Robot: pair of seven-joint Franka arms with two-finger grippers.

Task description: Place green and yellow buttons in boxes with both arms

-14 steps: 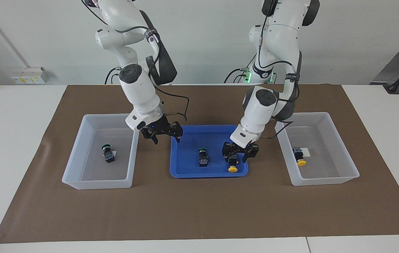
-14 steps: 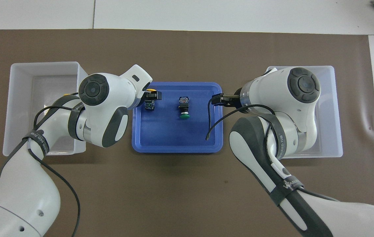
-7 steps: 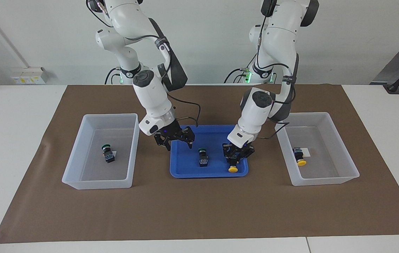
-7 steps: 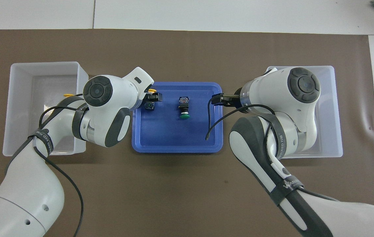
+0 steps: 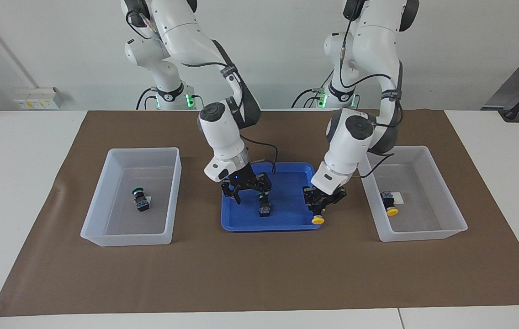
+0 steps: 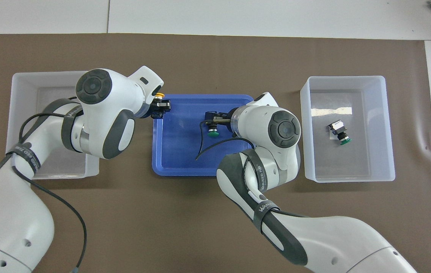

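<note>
My left gripper (image 5: 318,208) is shut on a yellow button (image 5: 317,220) and holds it level, just over the rim of the blue tray (image 5: 282,225) at the left arm's end; it also shows in the overhead view (image 6: 161,108). My right gripper (image 5: 250,197) is open, low over the tray, right at a green button (image 5: 264,210) lying there, whose cap shows in the overhead view (image 6: 212,132). One box (image 5: 127,237) holds a green button (image 5: 140,199). The other box (image 5: 424,235) holds a yellow button (image 5: 389,203).
The tray sits between the two boxes on a brown mat (image 5: 259,274). In the overhead view the left arm covers much of the box (image 6: 22,113) at its end. The mat's front half is bare.
My right gripper has swung from the tray's edge by its box to the green button. My left gripper has carried the yellow button toward the left arm's end, to the tray's rim.
</note>
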